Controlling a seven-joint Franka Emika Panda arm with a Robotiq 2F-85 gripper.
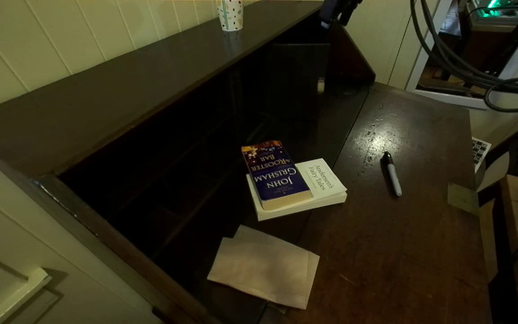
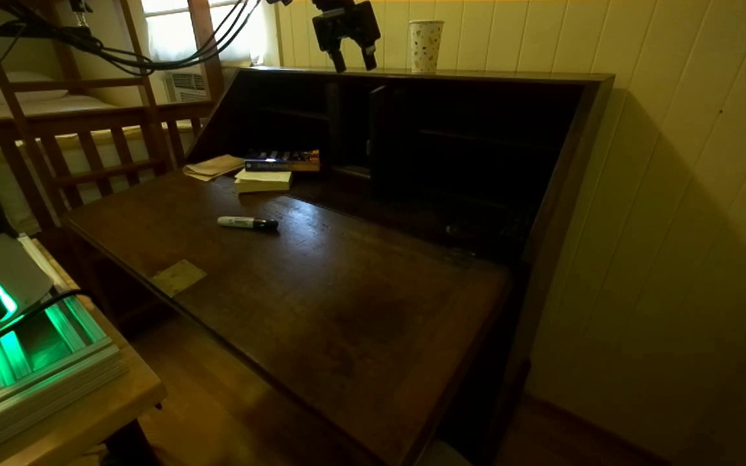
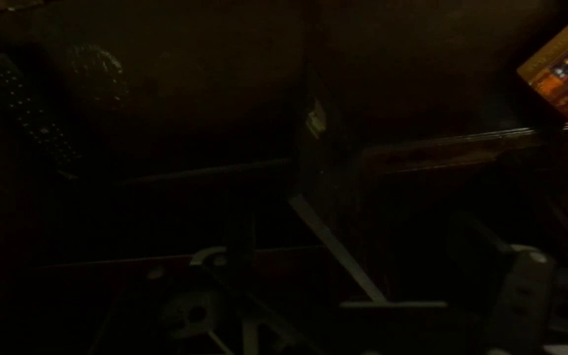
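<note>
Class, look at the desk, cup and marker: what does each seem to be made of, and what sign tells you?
Desk: seemingly wood, dark and varnished; glare and worn patches show on it.
Cup: probably coated paper, from its printed spots and tapered shape, though plastic is possible.
Marker: likely smooth plastic; its pale barrel and black cap look moulded.

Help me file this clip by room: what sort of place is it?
Most likely a bedroom in a home: in an exterior view, what looks like a railed wooden bed stands near a bright window, and a drop-front desk bears two stacked books.
</note>
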